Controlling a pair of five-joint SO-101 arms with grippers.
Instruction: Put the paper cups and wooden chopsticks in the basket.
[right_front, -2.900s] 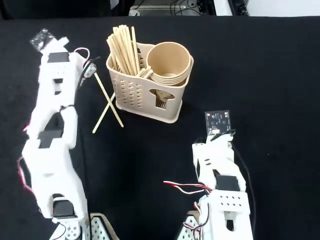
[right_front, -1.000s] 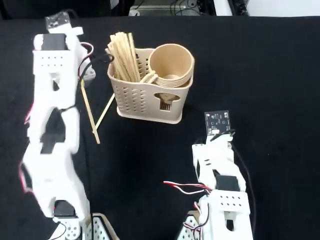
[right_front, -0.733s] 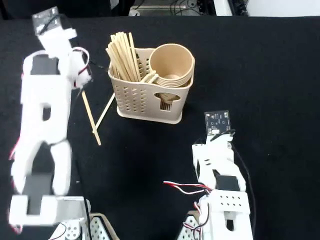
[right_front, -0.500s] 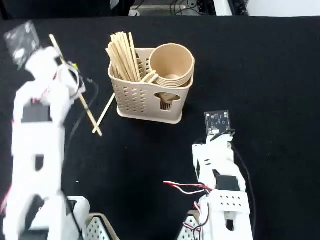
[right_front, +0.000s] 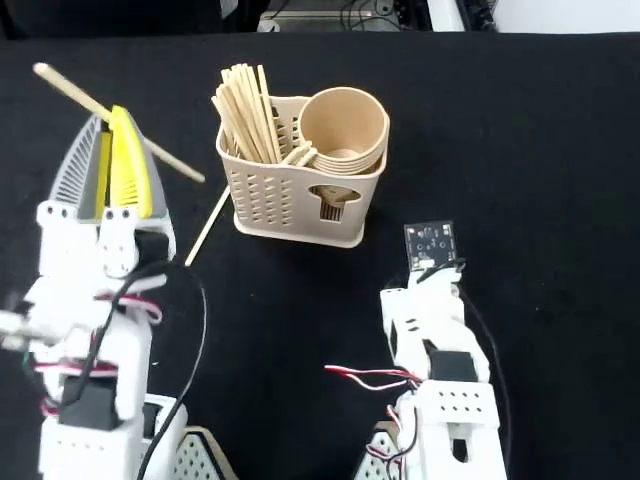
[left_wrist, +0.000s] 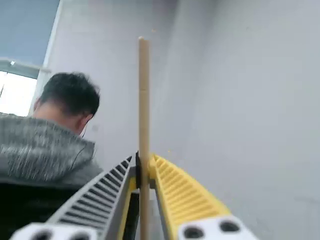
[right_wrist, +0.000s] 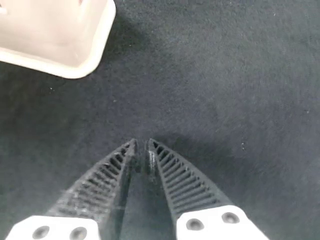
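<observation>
Fingers (left_wrist: 175, 182) of the left gripper (right_front: 108, 115) are clamped on one wooden chopstick (right_front: 165, 158), which is gripped near its middle and held off the black table (right_front: 520, 150). In the high view this chopstick is seen lying across the fingertips at a slant, one end pointed to the far left and the other end just beside the left wall of the basket (right_front: 290, 190); contact with the basket cannot be told. In the left wrist view the same chopstick (left_wrist: 144, 100) is seen pinched between the grey and yellow fingers, its free end sticking out past the tips of the gripper (left_wrist: 144, 162). The basket is set at the far middle of the table. A bundle of chopsticks (right_front: 245, 105) is stood upright in its left compartment, and a stack of paper cups (right_front: 342, 125) is nested in its right compartment. One loose chopstick (right_front: 207, 228) is left flat on the table just left of the basket, angled toward the near left. The right arm (right_front: 440, 340) is parked at the near right, well apart from the basket. The right gripper (right_wrist: 142, 147) is drawn together with nothing held, low over bare cloth, and a corner of the basket (right_wrist: 60, 40) is seen beyond it.
</observation>
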